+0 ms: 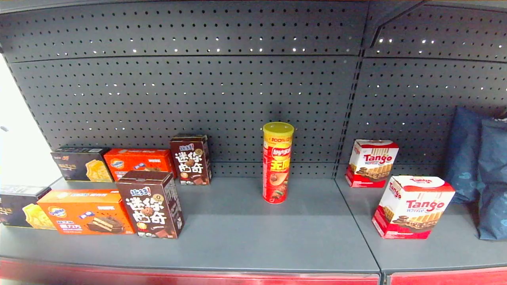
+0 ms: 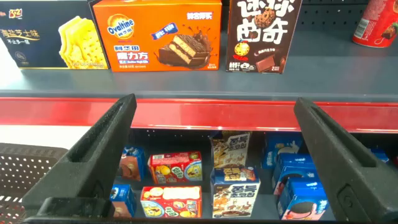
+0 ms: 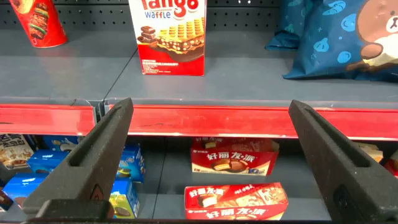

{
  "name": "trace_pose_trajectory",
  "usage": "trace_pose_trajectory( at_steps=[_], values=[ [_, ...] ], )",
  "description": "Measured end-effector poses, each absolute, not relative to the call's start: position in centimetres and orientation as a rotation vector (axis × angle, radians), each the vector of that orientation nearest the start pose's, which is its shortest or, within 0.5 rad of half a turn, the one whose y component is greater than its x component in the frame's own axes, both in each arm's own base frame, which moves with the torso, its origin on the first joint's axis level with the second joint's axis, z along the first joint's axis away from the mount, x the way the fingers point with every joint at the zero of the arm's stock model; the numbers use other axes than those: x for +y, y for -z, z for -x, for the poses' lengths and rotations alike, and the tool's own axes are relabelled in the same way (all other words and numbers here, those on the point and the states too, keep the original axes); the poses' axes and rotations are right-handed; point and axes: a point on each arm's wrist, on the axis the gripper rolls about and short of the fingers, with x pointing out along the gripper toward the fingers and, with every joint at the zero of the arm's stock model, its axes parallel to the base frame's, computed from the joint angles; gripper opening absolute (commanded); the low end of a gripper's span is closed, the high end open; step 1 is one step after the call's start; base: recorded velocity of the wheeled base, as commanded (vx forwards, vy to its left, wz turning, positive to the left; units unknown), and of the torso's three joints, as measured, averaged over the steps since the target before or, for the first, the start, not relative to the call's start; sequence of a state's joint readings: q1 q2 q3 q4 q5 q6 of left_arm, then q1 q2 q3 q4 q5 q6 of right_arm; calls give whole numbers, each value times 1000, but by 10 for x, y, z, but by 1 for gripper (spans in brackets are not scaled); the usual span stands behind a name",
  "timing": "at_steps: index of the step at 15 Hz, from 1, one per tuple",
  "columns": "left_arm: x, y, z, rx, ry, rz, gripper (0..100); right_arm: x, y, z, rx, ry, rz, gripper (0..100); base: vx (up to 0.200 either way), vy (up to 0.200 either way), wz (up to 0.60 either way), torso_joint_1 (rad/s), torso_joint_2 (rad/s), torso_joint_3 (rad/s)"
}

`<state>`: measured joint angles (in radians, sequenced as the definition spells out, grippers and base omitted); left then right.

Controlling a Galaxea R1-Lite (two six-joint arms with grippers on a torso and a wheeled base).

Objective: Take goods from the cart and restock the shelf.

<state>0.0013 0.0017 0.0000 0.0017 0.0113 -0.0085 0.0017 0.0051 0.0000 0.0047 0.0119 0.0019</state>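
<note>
— Shelf (image 1: pixel 245 229): what've you got on it?
— Grey surface, dark pegboard (image 1: pixel 198 99) behind, red strip (image 1: pixel 190 275) along the front edge. On your left, 3 pairs set front & back: black boxes (image 1: pixel 81 163), orange boxes (image 1: pixel 85 211), brown boxes (image 1: pixel 152 204). The front black one is cut off at the pic edge. Can (image 1: pixel 277 162) stands upright alone mid-shelf, yellow lid. Right bay: 2 waffle boxes (image 1: pixel 414 206), the front one turned at an angle, then blue bags (image 1: pixel 491 178), cut off at the edge.
— Labels?
— Orange ones carry a layered-cake pic, black ones a cracker pic, brown ones big white characters w/ cookie art. Waffle boxes are red & white. Small print is too fine to make out.
— Grippers?
— L gripper (image 2: pixel 214 102) is spread wide, holding nothing, low before the red strip, facing the orange & brown boxes. R gripper (image 3: pixel 210 104) is likewise wide & empty, before a waffle box and the bags. Btwn the fingers (image 2: pixel 99 155) you see a lower tier (image 3: pixel 165 177): small cartons (image 2: pixel 177 168) and blue packs (image 2: pixel 298 186) on the L side, red boxes (image 3: pixel 233 158) on the R, partly hidden by the fingers.
</note>
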Motion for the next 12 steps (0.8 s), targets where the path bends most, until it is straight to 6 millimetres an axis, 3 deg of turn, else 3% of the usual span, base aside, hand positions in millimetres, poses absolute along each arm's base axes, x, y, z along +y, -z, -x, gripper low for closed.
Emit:
trace_pose_trajectory(
  at_steps=[5,12],
  values=[
    [0,-75,23,3,-12,9,100,0,-75,22,10,-13,-1,100,0,0,0,0,0,0],
    [0,-75,23,4,-12,9,100,0,-75,22,10,-8,2,100,0,0,600,2,2,2]
  ],
)
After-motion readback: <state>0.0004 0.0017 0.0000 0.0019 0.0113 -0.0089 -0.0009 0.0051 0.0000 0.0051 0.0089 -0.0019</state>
